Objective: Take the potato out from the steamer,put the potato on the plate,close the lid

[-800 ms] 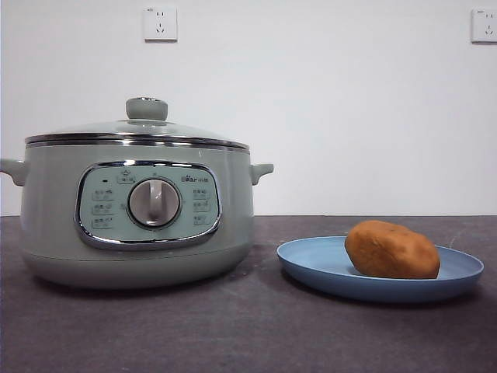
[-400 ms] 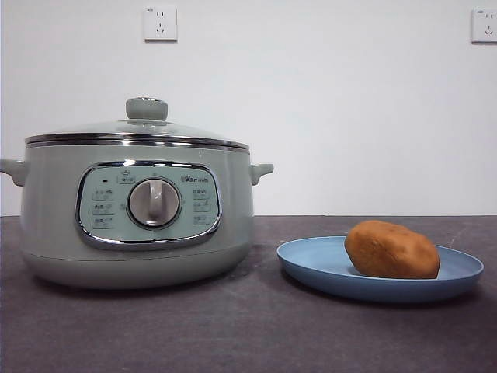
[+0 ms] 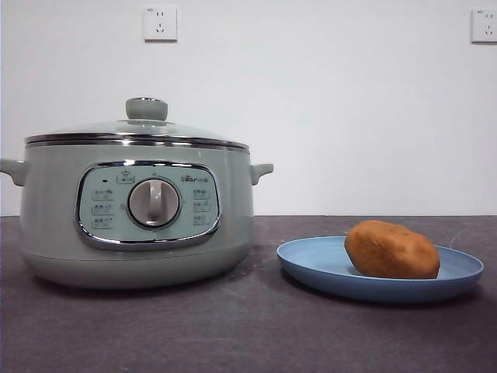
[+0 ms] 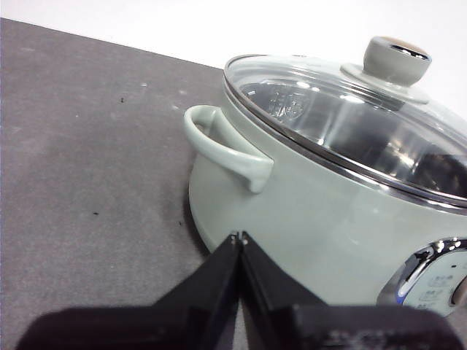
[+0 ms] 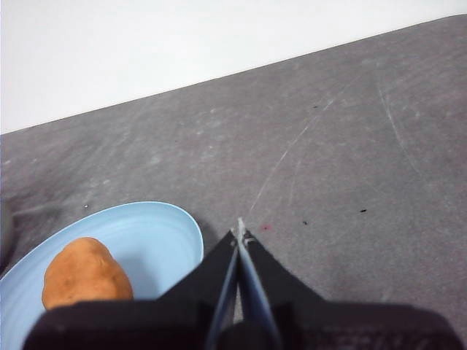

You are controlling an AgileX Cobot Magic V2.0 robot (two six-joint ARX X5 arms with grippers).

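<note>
Already the potato (image 3: 391, 249) lies on the light-blue plate (image 3: 311, 264), toward its right half, and the lid (image 3: 137, 132) sits level on the steamer (image 3: 233, 225), so the task looks finished. Both arms wait away from the things. The left gripper (image 4: 239, 237) has its jaws pressed together with nothing between them, low beside the steamer's side handle (image 4: 222, 149). The right gripper (image 5: 238, 232) is also closed and empty, over the dark table (image 5: 350, 160) just beside the plate's rim.

If the potato must be moved again, I judge it firm and fairly light, with matte, rough skin that gives good friction; the jaws should take it across its short width, near the middle. The lid seems heavier and fragile, because it is glass with a chrome rim. Its round knob (image 4: 396, 60) is the only good place to hold, and smooth, so a firm squeeze is needed.
</note>
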